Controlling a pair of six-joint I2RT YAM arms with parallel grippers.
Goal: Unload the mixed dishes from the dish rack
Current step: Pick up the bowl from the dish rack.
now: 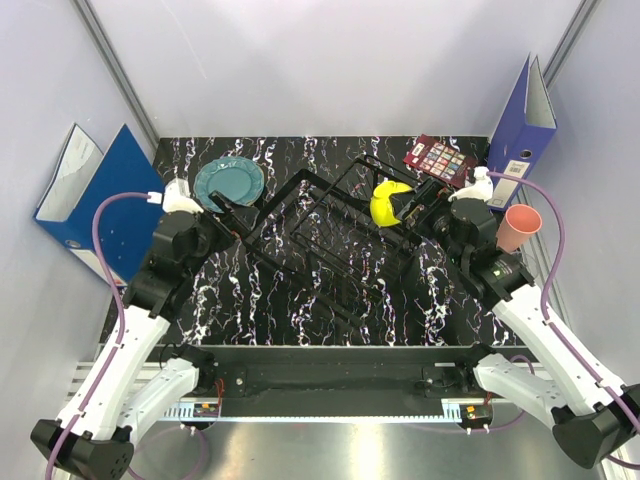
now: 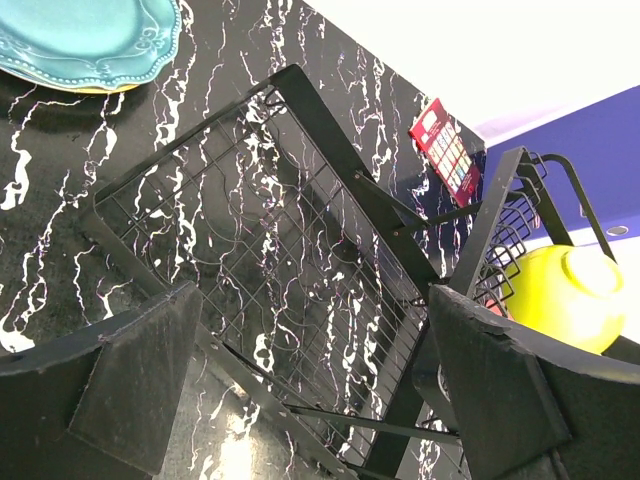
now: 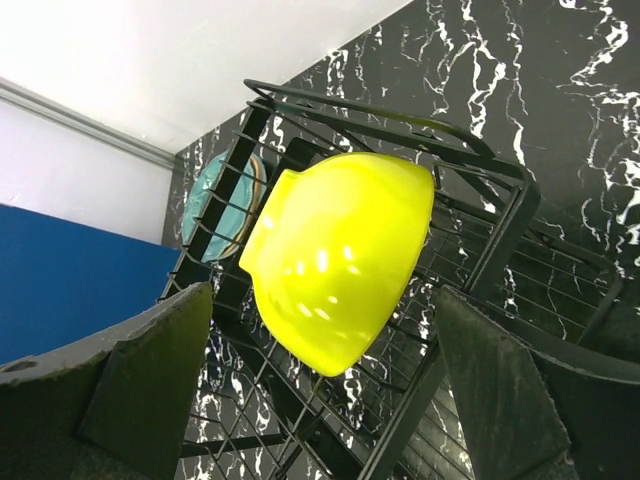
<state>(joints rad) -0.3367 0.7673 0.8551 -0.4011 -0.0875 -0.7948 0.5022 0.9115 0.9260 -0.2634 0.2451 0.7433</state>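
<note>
The black wire dish rack (image 1: pixel 320 245) stands mid-table. The small yellow-green bowl (image 1: pixel 390 203) rests tilted in its right end. My right gripper (image 1: pixel 415 208) is open just beside the bowl. In the right wrist view the bowl (image 3: pixel 340 255) sits ahead between the open fingers (image 3: pixel 150 380), untouched. My left gripper (image 1: pixel 232 212) is open and empty over the rack's left end (image 2: pixel 300 230). The teal scalloped plate (image 1: pixel 229 181) lies on the table at the back left, with a pale rim showing under it. The pink cup (image 1: pixel 518 228) stands at the right. The glass and white plate are out of view.
A blue binder (image 1: pixel 90 195) leans at the left wall and another (image 1: pixel 525 115) at the back right. A dark red card (image 1: pixel 438 160) lies behind the rack's right end. The table is black marble (image 1: pixel 260 300).
</note>
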